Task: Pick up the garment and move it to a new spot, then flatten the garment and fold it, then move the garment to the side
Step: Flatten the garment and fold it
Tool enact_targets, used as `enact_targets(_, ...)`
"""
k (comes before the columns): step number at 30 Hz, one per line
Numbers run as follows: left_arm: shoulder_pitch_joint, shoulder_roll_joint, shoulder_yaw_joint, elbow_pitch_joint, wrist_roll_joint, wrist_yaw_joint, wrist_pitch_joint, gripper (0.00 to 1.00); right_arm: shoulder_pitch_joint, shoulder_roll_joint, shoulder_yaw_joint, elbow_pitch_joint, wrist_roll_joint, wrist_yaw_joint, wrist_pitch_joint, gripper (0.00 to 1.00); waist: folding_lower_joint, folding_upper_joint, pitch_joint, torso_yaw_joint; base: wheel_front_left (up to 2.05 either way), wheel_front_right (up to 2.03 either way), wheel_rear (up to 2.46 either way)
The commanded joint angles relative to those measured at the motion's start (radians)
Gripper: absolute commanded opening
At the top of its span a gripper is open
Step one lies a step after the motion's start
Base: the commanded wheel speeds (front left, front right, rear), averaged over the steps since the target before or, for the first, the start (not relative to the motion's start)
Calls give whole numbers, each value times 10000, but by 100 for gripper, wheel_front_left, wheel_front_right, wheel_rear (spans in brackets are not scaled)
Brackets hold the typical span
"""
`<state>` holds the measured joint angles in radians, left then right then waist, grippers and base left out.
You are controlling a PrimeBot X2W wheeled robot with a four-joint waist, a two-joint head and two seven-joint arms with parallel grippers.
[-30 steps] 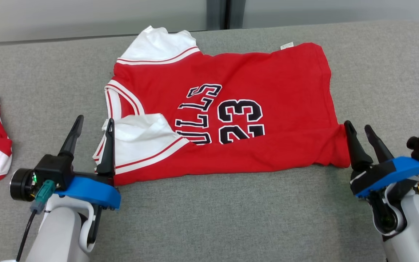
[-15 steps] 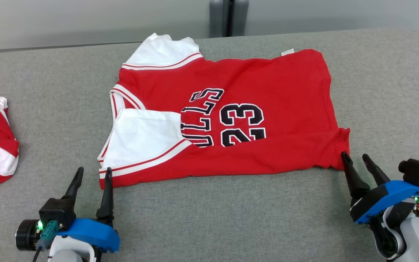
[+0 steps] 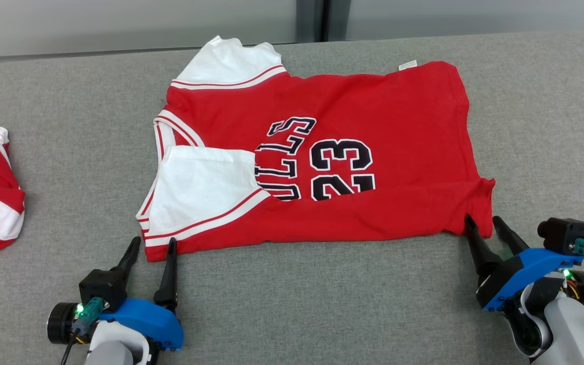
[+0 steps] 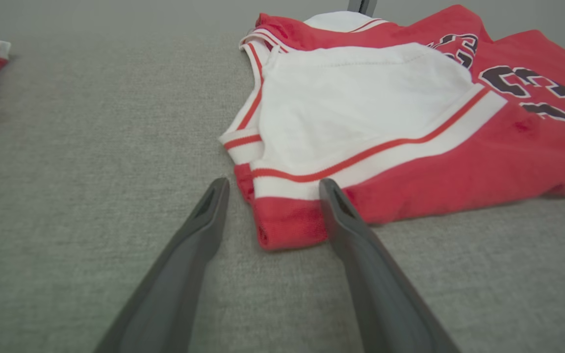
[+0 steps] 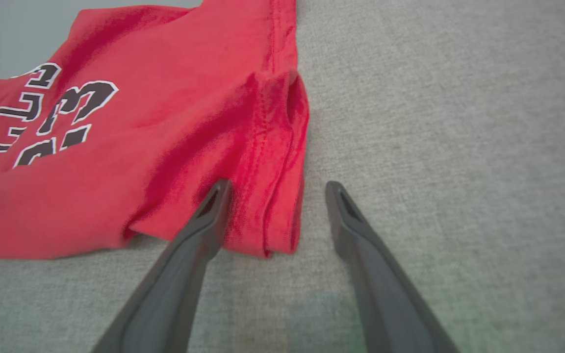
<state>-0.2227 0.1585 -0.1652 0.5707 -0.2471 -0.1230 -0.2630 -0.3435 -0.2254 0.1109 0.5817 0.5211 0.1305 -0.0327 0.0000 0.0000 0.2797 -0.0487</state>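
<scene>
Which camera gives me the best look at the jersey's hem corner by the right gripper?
The right wrist view: the hem corner lies large, its stitching and fold visible, between the open right gripper's fingers. The head view shows it small, at the fingertips. The left wrist view shows the jersey's sleeve end instead.

From the head camera I look forward and down on the grey table (image 3: pixel 297 304), far enough back to hold the whole red jersey (image 3: pixel 398 116). My left wrist camera sits low and close, sighting along the left gripper (image 4: pixel 273 182) at its white-sleeved corner; the right one sights along the right gripper (image 5: pixel 277 184) at the hem corner, both shared with the head view.
</scene>
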Motion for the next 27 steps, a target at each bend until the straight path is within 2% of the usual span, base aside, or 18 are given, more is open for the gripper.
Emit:
enact_targets(1, -127, 1, -19, 170, -70, -28, -21, 100, -32, 73, 73, 122, -70, 6, -22, 100, 0, 0, -5, -12, 0, 0, 0)
enact_targets(2, -161, 6, -82, 349, -69, -39, -18, 100, -64, 92, 117, 163, -80, 6, -12, 100, 0, 0, -14, -18, 0, 0, 0)
enact_targets(3, -238, 13, -122, 473, -96, -47, 3, 78, -93, 116, 177, 212, -68, 6, 12, 86, 0, 0, -22, -28, 0, 0, 0)
enact_targets(4, -291, 21, -138, 560, -129, -54, 3, 34, -118, 133, 236, 251, -46, 6, 28, 34, 0, 0, -28, -39, 0, 0, 0)
enact_targets(5, -320, 31, -152, 647, -158, -61, 2, 16, -141, 141, 287, 281, -10, 6, 9, 13, 0, 0, -41, -42, 0, 0, 0)
enact_targets(6, -355, 54, -161, 718, -157, -66, 3, 0, -163, 136, 330, 310, 22, 6, -26, 0, 0, 0, -57, -45, 0, 0, 0)
enact_targets(14, -161, 116, 242, 353, -357, -73, -14, 0, 1, -229, 436, 358, 194, 4, -500, 0, 0, 0, -504, 28, 0, 0, 0)
enact_targets(21, 983, -196, 471, -556, -272, 24, -14, 0, 977, -398, 419, -72, 440, 4, -617, 0, 0, 0, -1261, 75, 0, 0, 0)
enact_targets(27, 2275, -430, 663, -1413, -254, 201, -14, 0, 2188, -467, 99, -864, 453, 4, -297, 0, 0, 0, -1670, 158, 0, 0, 0)
